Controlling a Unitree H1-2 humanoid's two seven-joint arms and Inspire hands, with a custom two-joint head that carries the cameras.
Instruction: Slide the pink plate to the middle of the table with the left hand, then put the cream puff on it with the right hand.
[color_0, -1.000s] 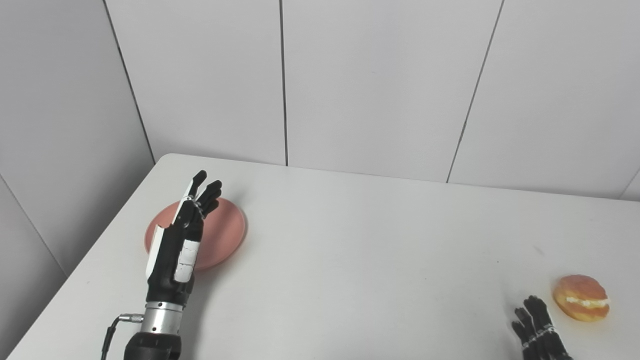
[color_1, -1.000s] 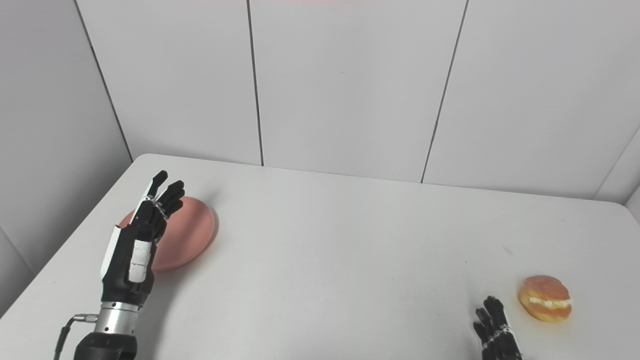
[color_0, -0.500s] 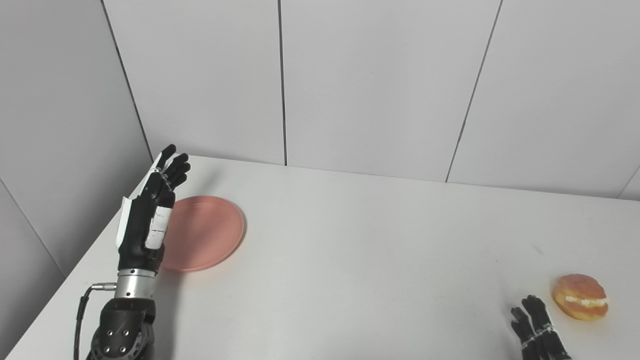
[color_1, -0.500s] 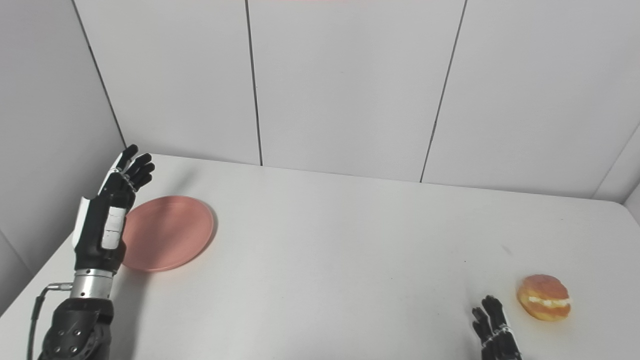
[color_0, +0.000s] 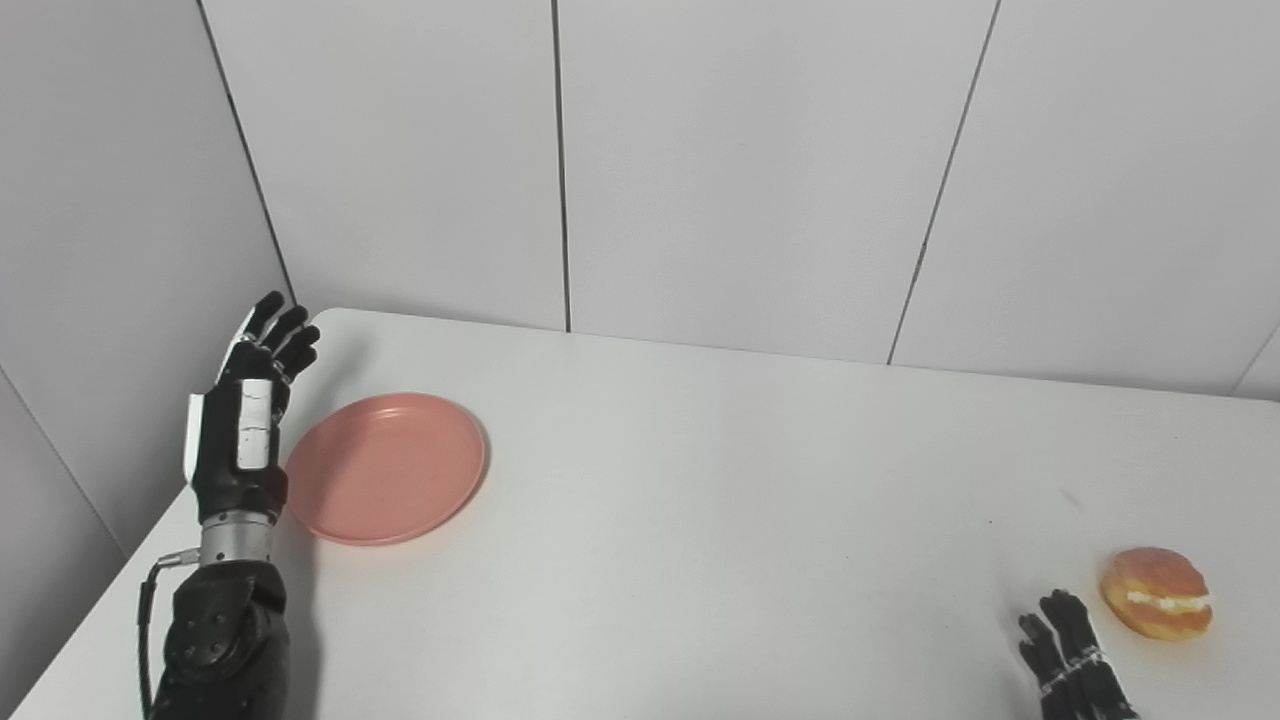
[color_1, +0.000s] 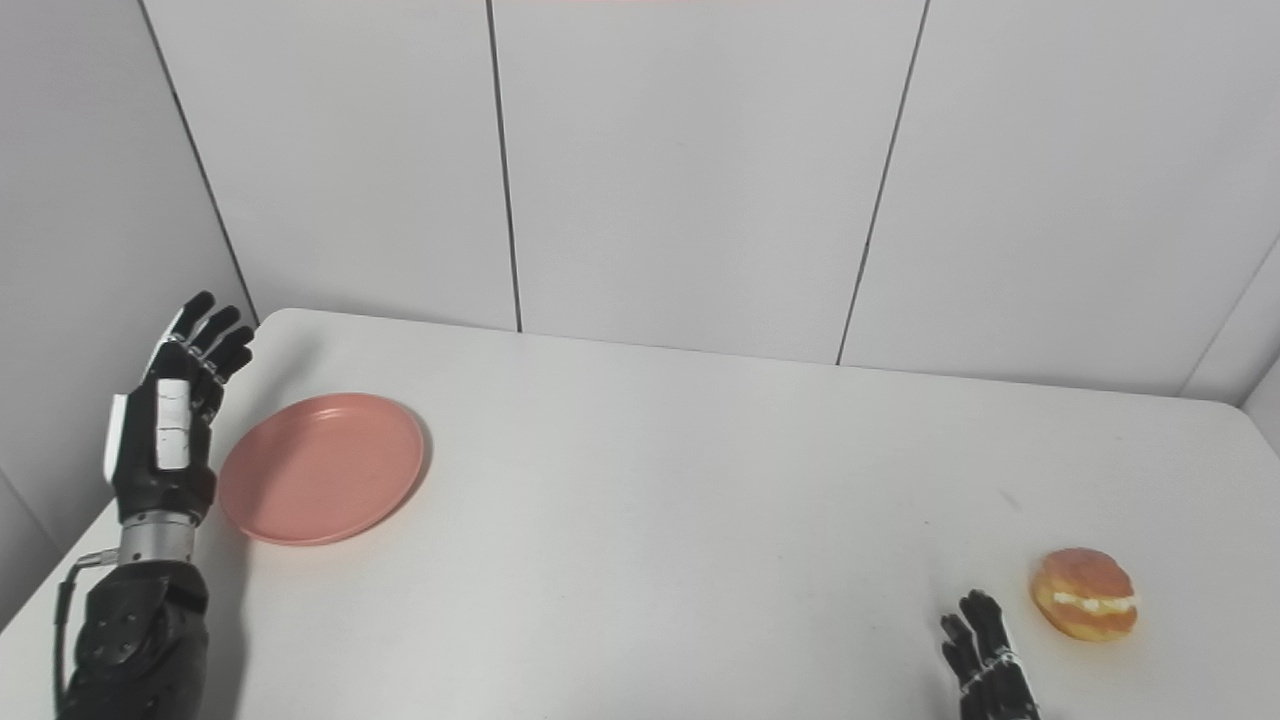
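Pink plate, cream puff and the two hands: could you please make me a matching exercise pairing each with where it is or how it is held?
Things:
1. pink plate
2. cream puff
3. left hand
4. right hand

Places or states:
A. raised, fingers apart, just outside the plate's left rim
B. low at the bottom edge, beside the cream puff, holding nothing
C. flat on the table's left part, bare
D. on the table near its right edge

Pairs: 1-C, 2-D, 3-A, 4-B

Round pink plastic plate lay far left on white tabletop; cream-filled golden puff far right, nearer front edge.
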